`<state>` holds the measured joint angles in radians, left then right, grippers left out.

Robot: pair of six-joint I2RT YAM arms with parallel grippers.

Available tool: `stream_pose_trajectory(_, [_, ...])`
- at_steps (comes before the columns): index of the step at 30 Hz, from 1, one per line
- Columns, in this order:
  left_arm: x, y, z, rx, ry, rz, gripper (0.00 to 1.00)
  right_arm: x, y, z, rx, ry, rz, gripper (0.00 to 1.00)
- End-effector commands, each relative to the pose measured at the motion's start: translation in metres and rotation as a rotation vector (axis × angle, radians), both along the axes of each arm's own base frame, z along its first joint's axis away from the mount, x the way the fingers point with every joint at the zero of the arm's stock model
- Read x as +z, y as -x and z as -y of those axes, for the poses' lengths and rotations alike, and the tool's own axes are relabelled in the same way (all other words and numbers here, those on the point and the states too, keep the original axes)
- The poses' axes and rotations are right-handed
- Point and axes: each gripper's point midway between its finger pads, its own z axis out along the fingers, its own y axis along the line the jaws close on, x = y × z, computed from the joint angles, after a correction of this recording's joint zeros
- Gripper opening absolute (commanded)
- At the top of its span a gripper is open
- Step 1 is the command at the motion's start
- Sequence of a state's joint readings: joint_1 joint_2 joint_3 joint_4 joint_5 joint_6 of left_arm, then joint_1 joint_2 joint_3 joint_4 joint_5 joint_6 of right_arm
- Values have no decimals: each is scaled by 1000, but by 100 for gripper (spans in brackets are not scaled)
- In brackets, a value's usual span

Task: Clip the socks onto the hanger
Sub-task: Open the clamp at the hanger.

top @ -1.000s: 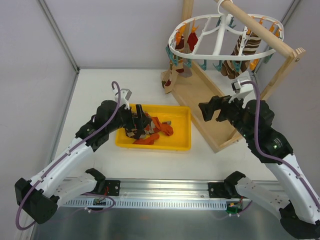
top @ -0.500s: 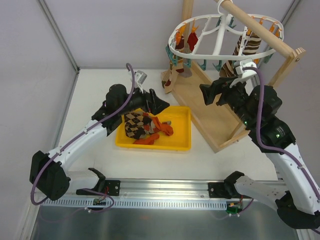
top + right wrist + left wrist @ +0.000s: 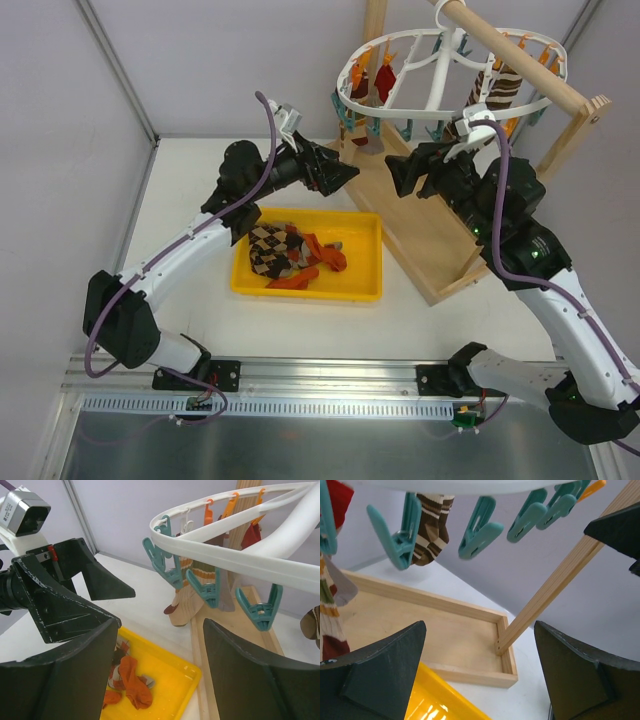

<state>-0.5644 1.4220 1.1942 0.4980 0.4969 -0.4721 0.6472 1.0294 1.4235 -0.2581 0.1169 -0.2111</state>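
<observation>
Loose socks lie in the yellow tray: an argyle one and orange-red ones. The white oval hanger hangs from the wooden rod. Teal clothespins dangle from it, and striped socks are clipped on. My left gripper is raised beside the hanger's near-left rim, open and empty. My right gripper faces it from the right, just below the ring, also open and empty.
The wooden stand has a tray-like base, slanted posts and a rod on top. The yellow tray's corner shows below my left fingers. White walls enclose the table at the left and back.
My left gripper rose from above the yellow tray, empty, and swung up and right to the hanger. My right gripper moved left and up toward the ring, its jaws narrowing somewhat.
</observation>
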Motion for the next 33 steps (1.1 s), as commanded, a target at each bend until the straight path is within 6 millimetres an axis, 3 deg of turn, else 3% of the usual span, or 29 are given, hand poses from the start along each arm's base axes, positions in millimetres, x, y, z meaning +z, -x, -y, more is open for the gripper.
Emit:
stream_pose_trajectory(1, [56, 5, 8, -17, 113, 154, 90, 37, 4, 9, -32, -96, 77, 73])
stream_pose_trajectory(4, [62, 0, 17, 2, 119, 181, 89, 37, 8, 19, -70, -115, 68, 73])
stream_pose_trajectory(13, [60, -24, 38, 60, 183, 212, 84, 34, 32, 25, -18, -128, 57, 74])
stream_pose_trajectory(22, [68, -27, 52, 55, 289, 265, 79, 23, 32, 32, -48, -98, 46, 76])
stream_pose_trajectory(28, [76, -33, 56, 84, 322, 300, 70, 18, 33, 36, -57, -82, 47, 77])
stream_pose_trajectory(33, [70, -41, 65, 78, 320, 295, 62, 21, 37, 39, -59, -81, 59, 77])
